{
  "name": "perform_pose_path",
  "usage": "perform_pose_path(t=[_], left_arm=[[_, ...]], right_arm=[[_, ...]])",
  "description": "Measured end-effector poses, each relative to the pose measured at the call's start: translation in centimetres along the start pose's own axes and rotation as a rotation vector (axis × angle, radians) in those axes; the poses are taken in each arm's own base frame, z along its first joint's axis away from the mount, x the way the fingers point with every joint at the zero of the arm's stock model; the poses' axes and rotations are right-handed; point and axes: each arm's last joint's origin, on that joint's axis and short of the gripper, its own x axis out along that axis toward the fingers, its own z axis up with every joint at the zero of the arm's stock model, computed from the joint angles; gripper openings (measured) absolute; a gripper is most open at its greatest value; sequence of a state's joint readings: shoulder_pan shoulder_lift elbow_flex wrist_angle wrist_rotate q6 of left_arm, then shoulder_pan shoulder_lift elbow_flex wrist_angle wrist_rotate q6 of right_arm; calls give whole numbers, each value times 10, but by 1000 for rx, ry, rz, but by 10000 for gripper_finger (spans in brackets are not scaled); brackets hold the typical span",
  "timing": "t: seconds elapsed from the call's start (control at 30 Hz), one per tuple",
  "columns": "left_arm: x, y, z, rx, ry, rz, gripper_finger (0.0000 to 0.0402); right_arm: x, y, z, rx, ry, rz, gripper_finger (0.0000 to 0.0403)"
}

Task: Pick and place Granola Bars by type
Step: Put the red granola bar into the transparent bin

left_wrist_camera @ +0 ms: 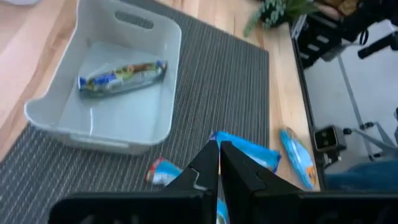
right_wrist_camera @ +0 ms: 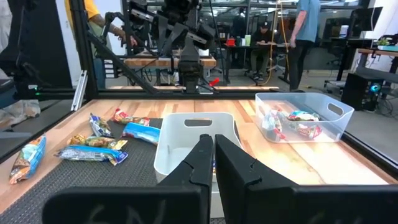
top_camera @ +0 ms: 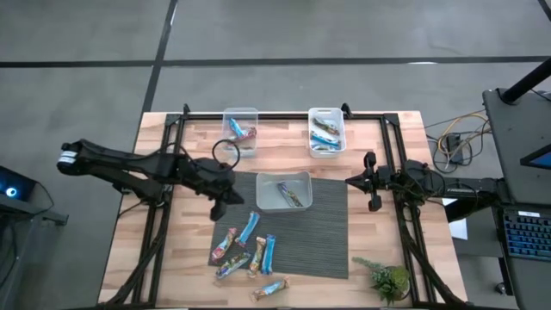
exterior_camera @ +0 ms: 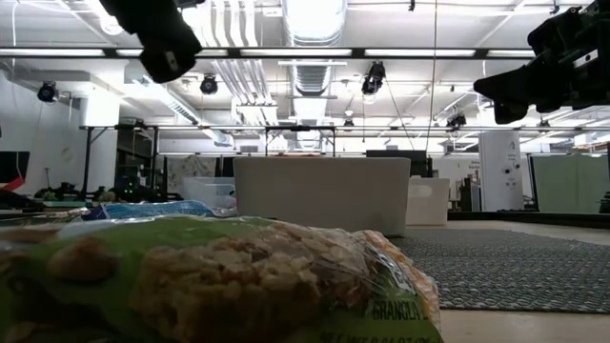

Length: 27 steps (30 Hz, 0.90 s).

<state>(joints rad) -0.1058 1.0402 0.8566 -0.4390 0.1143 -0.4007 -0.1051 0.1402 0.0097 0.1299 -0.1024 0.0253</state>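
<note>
Several loose Granola Bars (top_camera: 245, 250), blue and multicoloured, lie at the left edge of a grey mat (top_camera: 327, 232). One multicoloured bar (left_wrist_camera: 121, 76) lies in the white tub (top_camera: 263, 194) on the mat. My left gripper (top_camera: 225, 196) hangs shut and empty above the mat's left edge, over a blue bar (left_wrist_camera: 252, 152) and beside that tub. My right gripper (top_camera: 351, 182) is shut and empty, held level above the mat's right edge. The right wrist view shows its fingers (right_wrist_camera: 213, 146) pointing at the tub (right_wrist_camera: 186, 134).
A clear tub and, to its right, a white tub stand at the far edge: the left one (top_camera: 241, 116) holds red-wrapped and blue bars, the right one (top_camera: 325, 116) blue and green-brown ones. A small green plant (top_camera: 387, 280) stands at the near right corner. One bar (exterior_camera: 219, 276) fills the low view's foreground.
</note>
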Motion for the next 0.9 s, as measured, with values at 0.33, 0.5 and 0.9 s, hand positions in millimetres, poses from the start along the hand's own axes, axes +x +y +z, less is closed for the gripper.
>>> perform_pose_path(t=[0.33, 0.5, 0.9], left_arm=[[-5, -11, -13, 41, 109, -69, 0], [-4, -19, -20, 64, 150, -95, 0], [-5, -37, -31, 89, 202, -155, 0]], right_arm=[[0, 0, 0, 0, 0, 0, 9], [0, 0, 0, 0, 0, 0, 9], [0, 0, 0, 0, 0, 0, 9]])
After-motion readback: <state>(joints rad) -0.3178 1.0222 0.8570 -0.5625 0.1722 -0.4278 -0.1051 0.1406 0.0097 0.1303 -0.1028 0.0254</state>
